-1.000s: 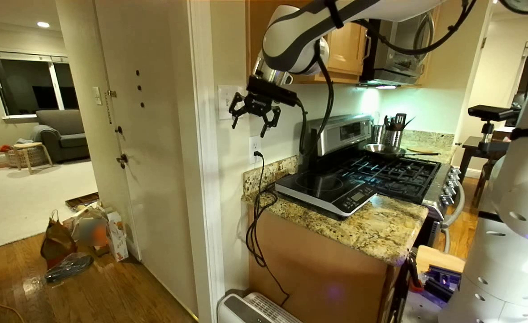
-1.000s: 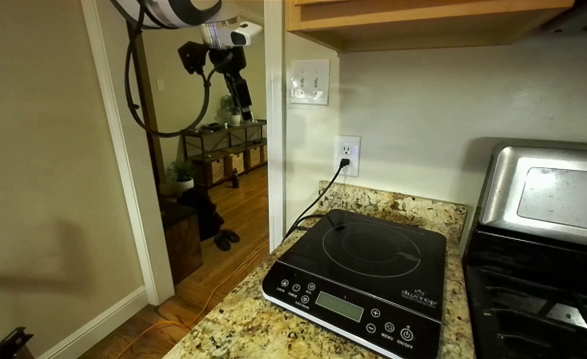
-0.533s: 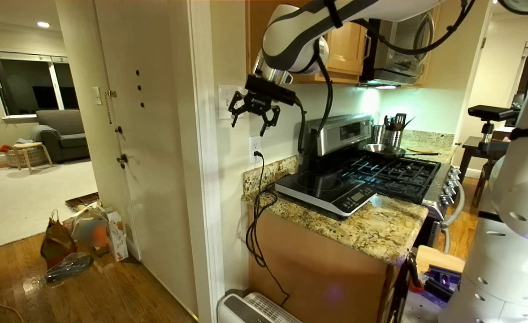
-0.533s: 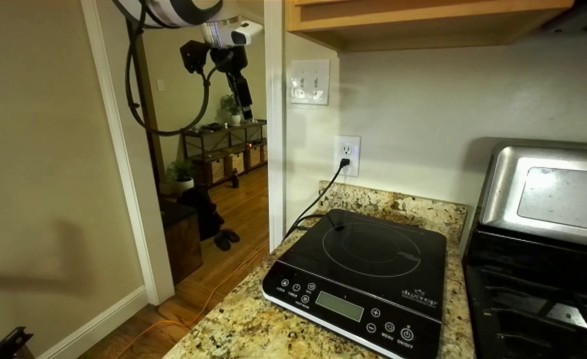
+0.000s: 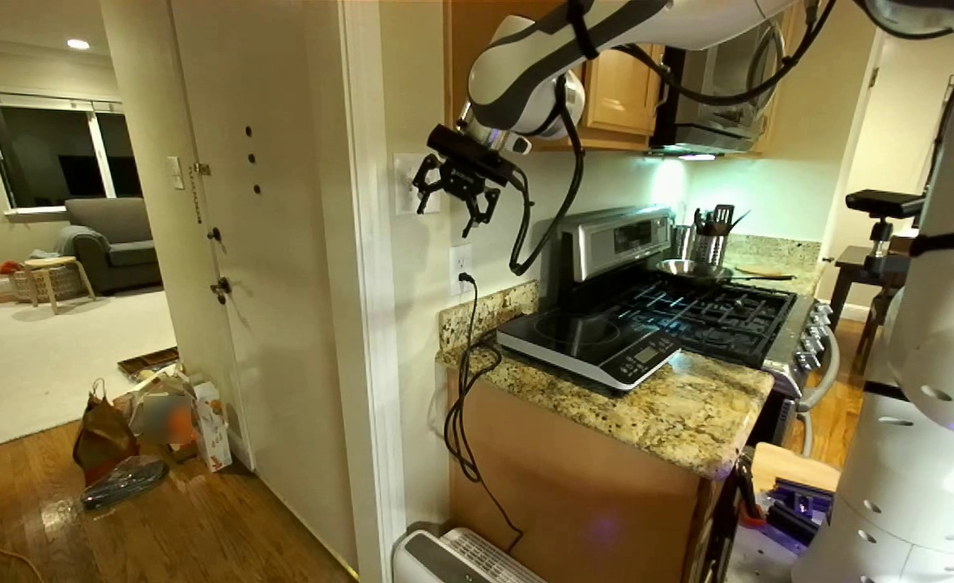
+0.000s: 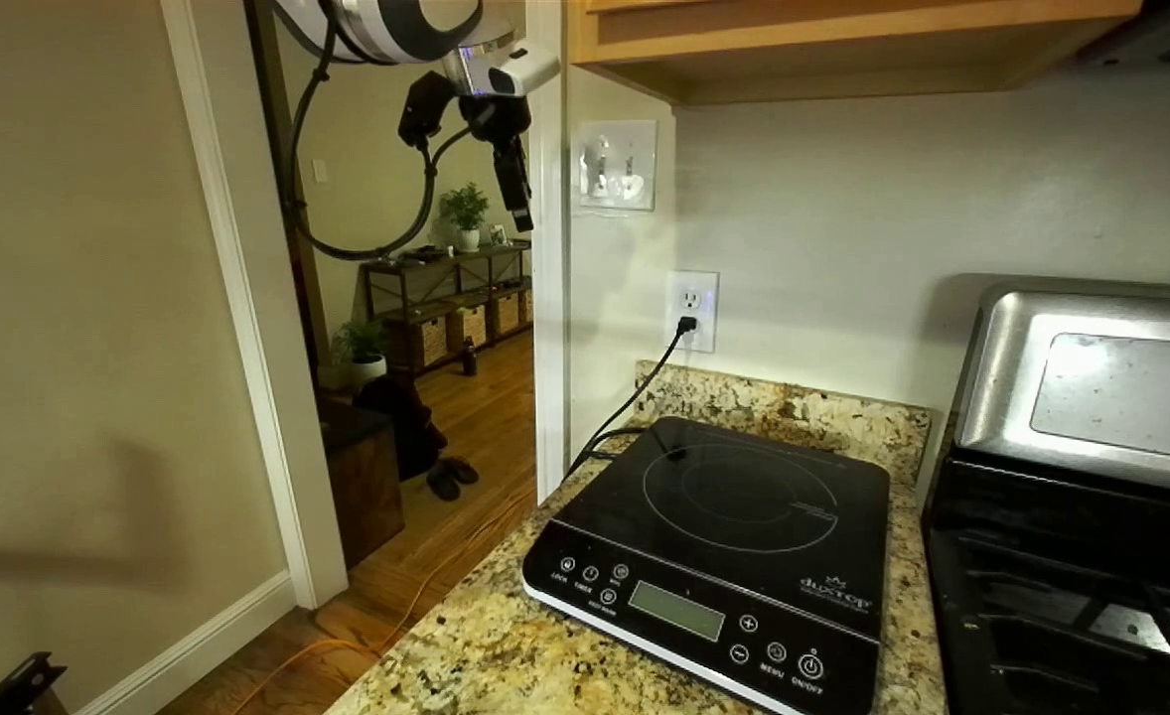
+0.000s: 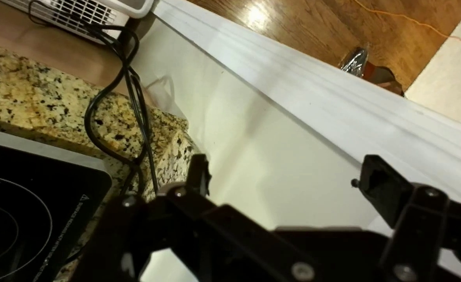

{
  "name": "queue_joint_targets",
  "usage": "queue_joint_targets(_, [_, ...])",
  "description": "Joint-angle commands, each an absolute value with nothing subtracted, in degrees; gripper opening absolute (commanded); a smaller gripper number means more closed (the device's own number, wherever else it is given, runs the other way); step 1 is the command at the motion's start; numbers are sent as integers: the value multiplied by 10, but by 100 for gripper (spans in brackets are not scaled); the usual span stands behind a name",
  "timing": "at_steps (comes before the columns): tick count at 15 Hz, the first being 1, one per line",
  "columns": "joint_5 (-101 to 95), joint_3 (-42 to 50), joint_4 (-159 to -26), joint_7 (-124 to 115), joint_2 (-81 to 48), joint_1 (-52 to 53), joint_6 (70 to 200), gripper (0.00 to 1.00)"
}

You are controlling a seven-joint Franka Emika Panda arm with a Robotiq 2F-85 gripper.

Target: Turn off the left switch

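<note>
The left switch (image 6: 602, 165) is the left-hand toggle of a white wall plate (image 6: 643, 139) with two toggles. In an exterior view the plate (image 5: 402, 166) is partly covered by my gripper (image 5: 445, 220), and its left toggle cannot be made out. My gripper is black, its two fingers spread wide with nothing between them. It hangs tilted down in front of the wall, to the left of the plate in an exterior view (image 6: 522, 220), with a visible gap. In the wrist view the open fingers (image 7: 283, 175) frame bare cream wall, and the switch is not recognisable there.
An outlet plate (image 6: 706, 298) with a black cord is lower right of the switch plate. A black induction cooktop (image 6: 744, 497) lies on the granite counter (image 6: 506, 636). A wooden cabinet (image 6: 843, 60) hangs above. White door trim (image 6: 549, 298) borders the wall.
My gripper has moved slightly up and closer to the switch plate, to the left and to the right respectively in the two exterior views. The fingers stay spread.
</note>
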State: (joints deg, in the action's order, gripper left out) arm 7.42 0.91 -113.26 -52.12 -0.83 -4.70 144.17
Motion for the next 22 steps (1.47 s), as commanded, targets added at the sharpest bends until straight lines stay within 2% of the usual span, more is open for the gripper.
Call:
queue_joint_targets(1, [95,22,-1121,-538,-15,-43,1457,100])
queue_joint_targets(8, [91,26,-1123,-521,-12,-41,1445,100])
queue_joint_targets(15, [78,33,-1113,-527,-45,-41,1624,100])
queue_joint_targets(22, [66,39,-1103,-545,-78,-47,1697,100])
